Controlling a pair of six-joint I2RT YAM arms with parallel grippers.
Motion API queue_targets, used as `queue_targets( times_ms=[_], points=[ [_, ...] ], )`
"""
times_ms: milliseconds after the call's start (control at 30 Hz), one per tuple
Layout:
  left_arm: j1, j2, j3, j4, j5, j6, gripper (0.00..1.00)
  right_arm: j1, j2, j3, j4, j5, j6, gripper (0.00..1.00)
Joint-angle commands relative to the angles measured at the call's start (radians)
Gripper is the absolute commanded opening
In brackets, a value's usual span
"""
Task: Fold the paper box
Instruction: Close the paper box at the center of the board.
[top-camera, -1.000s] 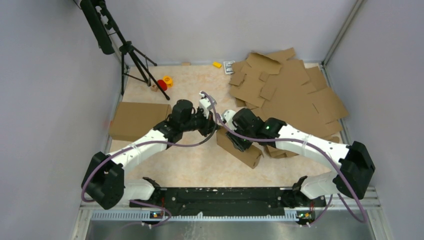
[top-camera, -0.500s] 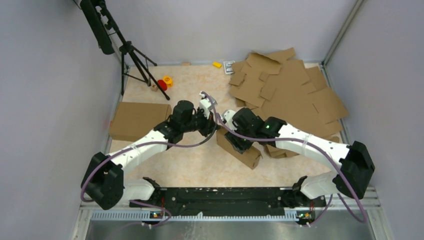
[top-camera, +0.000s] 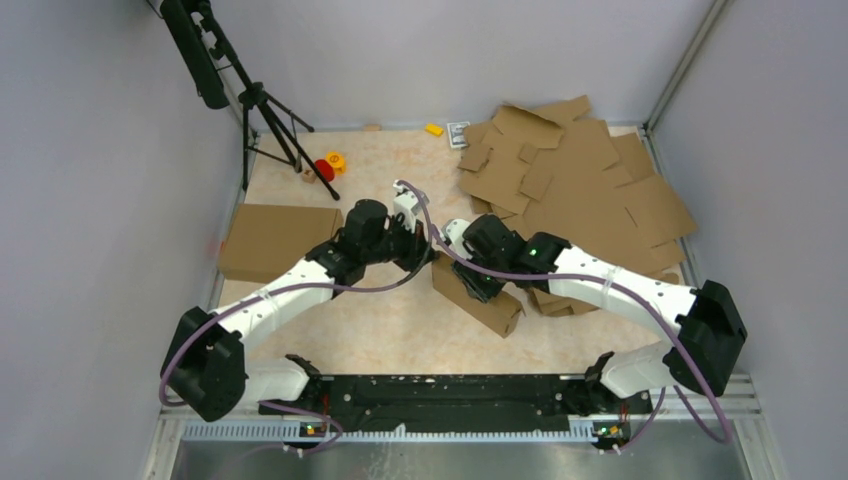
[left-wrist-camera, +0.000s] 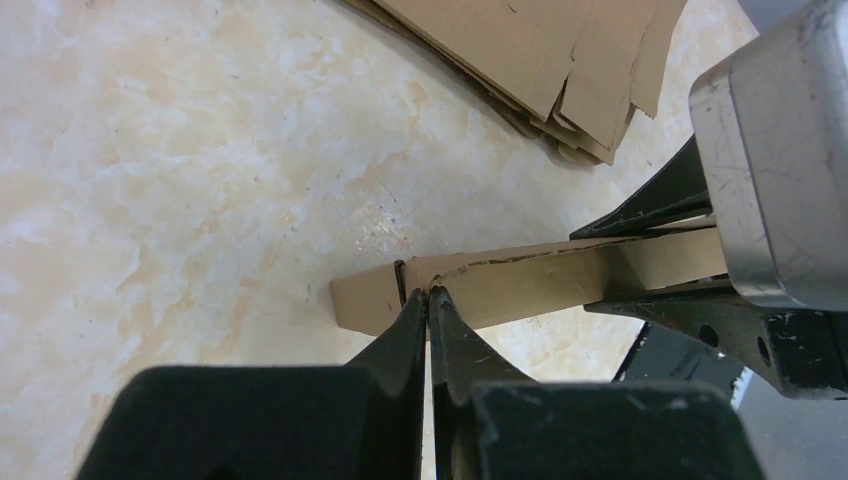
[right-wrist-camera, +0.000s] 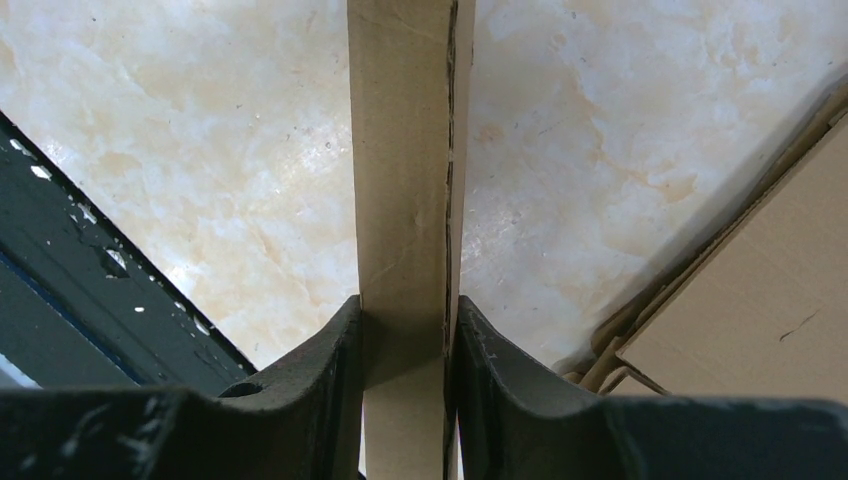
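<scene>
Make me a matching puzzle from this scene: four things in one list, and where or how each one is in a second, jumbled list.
Things:
1. left claw
2. right claw
3. pile of flat cardboard sheets
4. black tripod

Places or states:
A. heaped at the far right
B. clamped on a wall of the paper box
C. standing in the far left corner
D. shut, tips against the end of the paper box

Pairs: 1-D, 2-B, 3-A, 4-C
</scene>
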Motion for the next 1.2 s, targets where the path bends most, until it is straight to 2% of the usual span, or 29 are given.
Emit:
queue_targets(
  times_ms=[0, 567, 633, 767, 1033, 1167],
  points=[
    [-0.013, -0.006, 0.047, -0.058, 0.035, -0.059, 0.00, 0.011, 0.008, 0.012, 0.023, 0.020, -0.017, 0.22],
    [-0.014, -0.021, 0.026, -0.068, -0.068, -0.002, 0.00, 0.012, 0.013, 0.023, 0.016, -0.002, -0.017, 0.22],
    [-0.014, -0.017, 0.025, -0.074, -0.074, 0.005, 0.00, 0.011, 0.013, 0.020, 0.018, -0.003, -0.017, 0.26],
    [-0.015, -0.008, 0.019, -0.076, -0.061, -0.001, 0.00, 0.011, 0.010, 0.023, 0.020, 0.013, -0.009, 0.45],
    [-0.021, -0.017, -0.002, -0.059, -0.067, -0.004, 0.00, 0.012, -0.033, 0.036, 0.035, 0.007, -0.001, 0.62],
    [-0.023, -0.016, -0.003, -0.059, -0.066, -0.002, 0.00, 0.011, -0.051, 0.058, 0.046, -0.003, 0.013, 0.66]
  ],
)
